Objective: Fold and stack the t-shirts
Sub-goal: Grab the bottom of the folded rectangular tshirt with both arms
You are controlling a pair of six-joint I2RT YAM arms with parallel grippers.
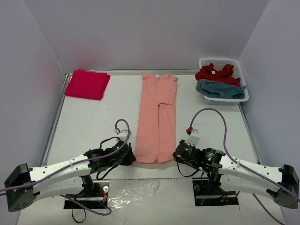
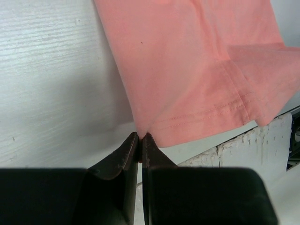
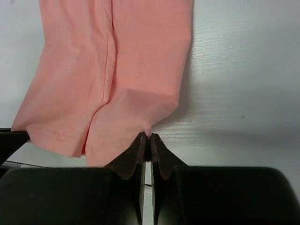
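Right, both arms are at the near end of the salmon t-shirt. It lies on the worktop as a long narrow strip, its sides folded in to meet along the middle and its collar end toward the far wall. My left tool is clamped on the strip's near left corner. In the left wrist view the jaws are pressed together with a pinch of hem between the tips, and the cloth puckers toward them. My right tool is closed the same way on the near right corner, with a small peak of fabric caught at its tips. The hem between the two lies near the worktop's near edge. A crimson t-shirt sits folded square at the far left corner, well apart from the strip. At the far right, a white basket holds a crumpled red t-shirt with a teal t-shirt bunched in front of it.
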